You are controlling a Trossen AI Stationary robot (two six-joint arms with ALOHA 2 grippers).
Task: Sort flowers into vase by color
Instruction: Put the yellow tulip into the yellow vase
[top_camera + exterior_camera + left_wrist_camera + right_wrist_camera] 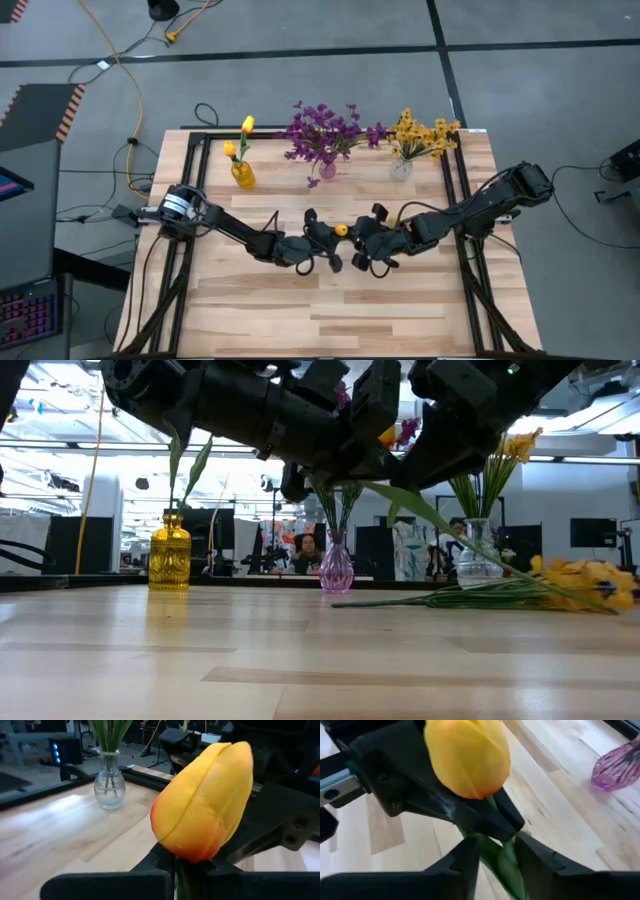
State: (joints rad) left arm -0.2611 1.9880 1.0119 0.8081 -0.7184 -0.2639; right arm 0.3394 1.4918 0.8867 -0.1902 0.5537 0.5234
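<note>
both grippers meet mid-table around one orange-yellow tulip: left gripper clamps the stem, right gripper straddles it, slightly apart. a mistimed release could drop it.

Both arms reach inward from opposite sides of the tabletop, their wrists meeting near its middle. The left gripper extends from a shoulder at the left edge, forearm angled low across the surface; its fingers are closed on the stem just beneath the tulip bud. The right gripper faces the left gripper, nearly touching it; its fingers straddle the same stem slightly below the left gripper's hold, a narrow gap showing between them. Seen from table height, both wrists hang clear of the surface.
</note>
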